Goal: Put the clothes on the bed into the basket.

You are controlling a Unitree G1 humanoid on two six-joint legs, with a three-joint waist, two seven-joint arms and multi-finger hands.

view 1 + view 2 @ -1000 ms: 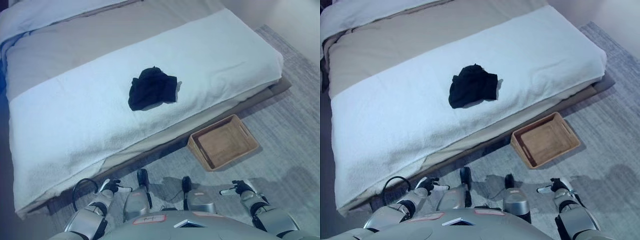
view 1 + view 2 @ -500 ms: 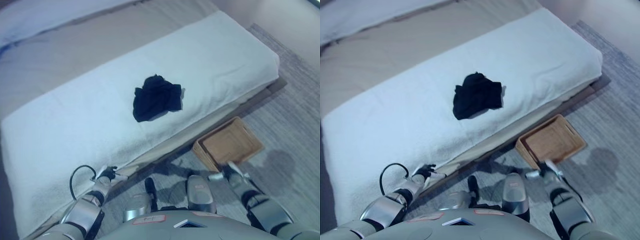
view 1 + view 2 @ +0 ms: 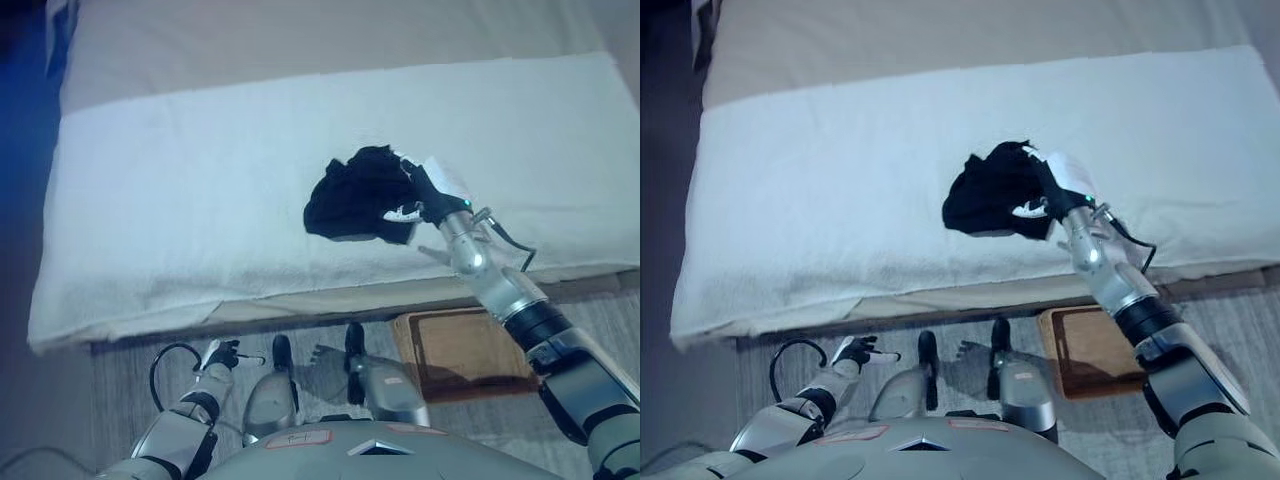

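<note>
The bed, under a white towel-like cover, fills the upper frame. A wooden basket sits on the floor at lower right. A black garment lies mid-bed, right hand touching it, grip unclear. Left hand, lower left, hangs loosely open.

basket: partly behind right arm | right hand grip: perhaps pinching, unclear
</note>
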